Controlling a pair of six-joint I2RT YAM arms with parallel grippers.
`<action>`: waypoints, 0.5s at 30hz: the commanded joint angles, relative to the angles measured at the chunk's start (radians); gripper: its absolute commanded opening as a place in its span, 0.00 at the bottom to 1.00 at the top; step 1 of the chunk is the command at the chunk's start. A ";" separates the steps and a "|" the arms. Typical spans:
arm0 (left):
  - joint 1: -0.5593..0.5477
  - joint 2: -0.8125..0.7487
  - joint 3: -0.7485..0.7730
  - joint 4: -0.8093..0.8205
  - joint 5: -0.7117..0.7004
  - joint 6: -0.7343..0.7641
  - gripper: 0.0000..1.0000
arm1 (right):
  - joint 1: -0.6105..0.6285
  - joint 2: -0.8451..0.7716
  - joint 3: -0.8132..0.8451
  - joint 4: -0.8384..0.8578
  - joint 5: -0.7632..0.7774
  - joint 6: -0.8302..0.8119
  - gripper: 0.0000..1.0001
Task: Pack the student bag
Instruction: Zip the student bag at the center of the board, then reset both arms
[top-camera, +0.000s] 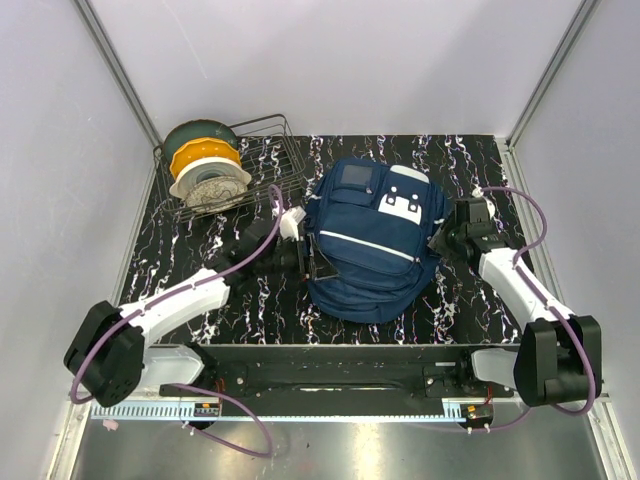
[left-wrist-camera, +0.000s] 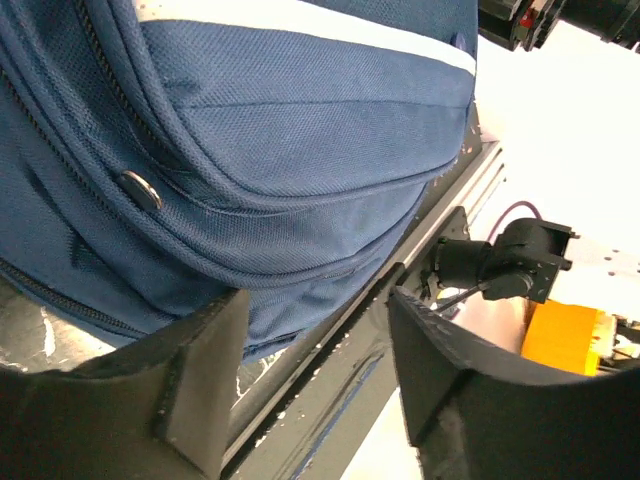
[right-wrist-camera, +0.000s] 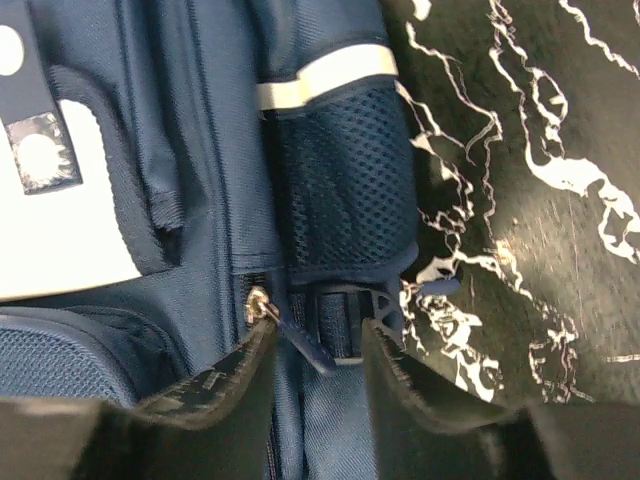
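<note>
The student bag (top-camera: 375, 240), navy with white stripes and white patches, lies flat in the middle of the black marbled table (top-camera: 470, 300), its zips closed. My left gripper (top-camera: 300, 255) sits at the bag's left side. In the left wrist view its fingers (left-wrist-camera: 205, 375) stand apart with nothing between them, beside the bag's bulging edge (left-wrist-camera: 250, 130). My right gripper (top-camera: 447, 238) is at the bag's right side. It (right-wrist-camera: 318, 345) is open, and a blue zip pull (right-wrist-camera: 305, 340) hangs loose between the fingers, below the brass slider (right-wrist-camera: 258, 303) and mesh side pocket (right-wrist-camera: 340, 190).
A wire dish rack (top-camera: 270, 160) at the back left holds stacked green, yellow and white bowls (top-camera: 205, 165). A black rail (top-camera: 330, 365) runs along the near edge between the arm bases. Pale walls close in the table on three sides.
</note>
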 joint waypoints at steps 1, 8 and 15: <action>0.007 -0.085 0.069 -0.064 -0.120 0.098 0.67 | -0.012 -0.059 -0.015 0.006 0.062 -0.032 0.52; 0.024 -0.174 0.141 -0.237 -0.350 0.207 0.99 | -0.012 -0.186 -0.010 -0.101 0.140 -0.012 0.87; 0.094 -0.301 0.168 -0.395 -0.683 0.220 0.99 | -0.012 -0.396 -0.013 -0.169 0.402 -0.001 0.98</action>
